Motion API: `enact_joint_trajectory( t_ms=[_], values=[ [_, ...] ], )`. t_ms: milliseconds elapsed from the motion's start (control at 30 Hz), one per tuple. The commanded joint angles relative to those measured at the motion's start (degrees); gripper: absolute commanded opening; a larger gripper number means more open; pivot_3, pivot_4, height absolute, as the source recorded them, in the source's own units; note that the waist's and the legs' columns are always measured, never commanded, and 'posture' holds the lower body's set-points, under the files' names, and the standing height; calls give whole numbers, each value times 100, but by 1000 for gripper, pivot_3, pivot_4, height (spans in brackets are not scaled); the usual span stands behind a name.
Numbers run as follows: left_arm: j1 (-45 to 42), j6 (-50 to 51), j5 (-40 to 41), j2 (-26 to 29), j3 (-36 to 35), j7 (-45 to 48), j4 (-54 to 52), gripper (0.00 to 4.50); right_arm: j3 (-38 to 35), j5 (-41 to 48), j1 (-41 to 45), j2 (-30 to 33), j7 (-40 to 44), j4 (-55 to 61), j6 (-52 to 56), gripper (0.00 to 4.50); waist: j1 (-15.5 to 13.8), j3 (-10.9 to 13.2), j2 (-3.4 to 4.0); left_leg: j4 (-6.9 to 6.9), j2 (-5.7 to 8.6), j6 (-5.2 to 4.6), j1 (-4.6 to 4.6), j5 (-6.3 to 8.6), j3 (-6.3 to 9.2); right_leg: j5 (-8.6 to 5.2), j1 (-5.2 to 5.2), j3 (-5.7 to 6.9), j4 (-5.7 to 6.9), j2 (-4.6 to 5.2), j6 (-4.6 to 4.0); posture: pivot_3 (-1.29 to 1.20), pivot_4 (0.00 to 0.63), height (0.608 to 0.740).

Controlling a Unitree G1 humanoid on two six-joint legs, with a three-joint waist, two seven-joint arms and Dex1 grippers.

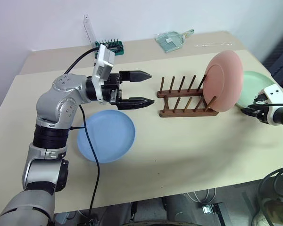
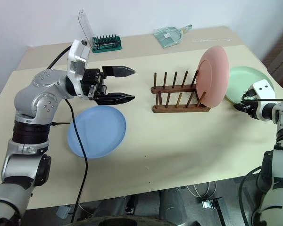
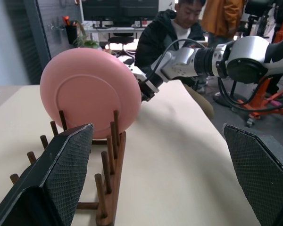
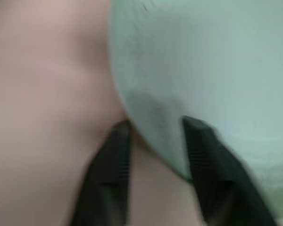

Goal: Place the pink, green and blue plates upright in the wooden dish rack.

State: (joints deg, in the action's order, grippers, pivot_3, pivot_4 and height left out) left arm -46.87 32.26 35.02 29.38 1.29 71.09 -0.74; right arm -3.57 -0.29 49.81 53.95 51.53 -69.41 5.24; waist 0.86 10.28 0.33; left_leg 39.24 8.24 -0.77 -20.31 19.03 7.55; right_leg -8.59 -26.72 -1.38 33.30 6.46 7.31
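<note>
on your left, the left claw (image 1: 140, 88) hangs level above the desk (image 1: 188, 141), pointing toward the wooden dish rack (image 1: 184, 101), its two black fingers (image 3: 61, 174) spread wide with nothing between them. just below and in front of it, the blue plate (image 1: 106, 136) lies flat on the desk, near the front edge, well apart from the rack. back by the wall you have a green bit holder (image 1: 109, 46) with its clear lid standing open, and further along a clear plastic scoop (image 1: 172, 39).

move to the middle and there's the rack, two rails of upright pegs, sitting across the desk. the pink plate (image 1: 223, 81) already stands on edge in its right-hand end slot, leaning a little away from the empty pegs. through the left wrist view you see that plate's back face rising behind the pegs, and a seated person (image 3: 179, 28) beyond the desk.

on your right, the green plate (image 2: 247, 84) lies flat just beside the rack, partly hidden behind the pink one. the right claw (image 2: 243, 106) is at its near rim, and the right wrist view shows the fingers (image 4: 108, 165) on either side of that edge, pinched narrow on the green plate.
</note>
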Motion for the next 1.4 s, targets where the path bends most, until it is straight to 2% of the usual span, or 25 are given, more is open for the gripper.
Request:
enact_joint_trajectory(
  t_ms=[33,333,533,600,667,733,833,967,1067,1133,1233,1400],
  values=[
    [-2,-26,85,81,-114,-14,-159,4500,-44,-76,72,71,-105,-73,-154,132,-1,-1,-2,0,-1,0,1,0,1,0,0,0,0,-1,0,0,150,740],
    [-67,-78,57,49,-77,0,-67,4500,-251,17,162,163,-326,-74,-317,132,0,-1,-2,1,0,0,0,0,2,0,1,1,-1,0,0,0,150,740],
    [-72,-116,36,28,-71,-6,-26,4500,-1315,739,1061,304,-1571,13,-687,132,11,1,3,-2,0,0,-1,0,-1,0,-3,-2,0,-1,0,0,150,740],
    [-80,-116,40,20,-78,-16,-15,4500,-1726,1132,1392,306,-1566,131,-772,132,4,1,2,-7,-1,0,-1,0,0,0,-4,-2,-1,-2,-1,0,150,740],
    [-85,-128,40,16,-83,-21,-5,4500,-2262,1783,1766,189,-1143,360,-713,132,4,2,2,-6,-1,0,-4,0,-1,0,-4,-2,-3,-2,0,0,150,740],
    [-92,-139,31,10,-76,-22,18,4500,-2743,2419,2184,81,-905,549,-292,132,6,2,1,-7,-1,0,-4,0,0,0,-3,-2,-6,-3,0,0,150,740],
    [-103,-156,23,-14,-70,-39,40,4500,-3016,3031,2589,-10,-542,1021,524,132,-5,2,1,-7,-2,0,-4,0,1,0,-2,-1,-6,-3,0,0,150,740],
    [-98,-175,30,-33,-79,-49,49,4500,-3746,4759,2881,-306,-575,2122,3208,132,-22,2,2,-6,-2,-1,-6,1,4,0,-3,-1,-5,-2,0,0,150,740],
    [-95,-255,-2,-60,-127,-95,100,4500,-3804,5979,2105,-596,-418,3692,5103,132,-35,1,1,-9,-4,-1,-10,1,14,0,-5,3,-3,-2,-2,0,150,740],
    [-83,-438,-141,-74,-117,-154,200,4500,-4046,6746,1723,-832,-693,4372,5841,132,-43,1,1,-5,-5,-1,-12,1,19,0,-3,9,-1,-1,-2,0,150,740],
    [-4,-604,-274,4,-34,-86,230,4500,-4332,7718,1434,-1037,-1224,4861,6529,132,-51,0,2,4,1,-2,-12,1,14,5,-1,9,-1,5,-4,0,150,740],
    [32,-640,-317,48,8,-27,238,4500,-4260,8742,842,-1205,-1815,5389,7019,132,-60,-2,-2,3,1,-2,-14,0,15,7,-3,9,-2,4,-3,0,150,740]
  ],
)
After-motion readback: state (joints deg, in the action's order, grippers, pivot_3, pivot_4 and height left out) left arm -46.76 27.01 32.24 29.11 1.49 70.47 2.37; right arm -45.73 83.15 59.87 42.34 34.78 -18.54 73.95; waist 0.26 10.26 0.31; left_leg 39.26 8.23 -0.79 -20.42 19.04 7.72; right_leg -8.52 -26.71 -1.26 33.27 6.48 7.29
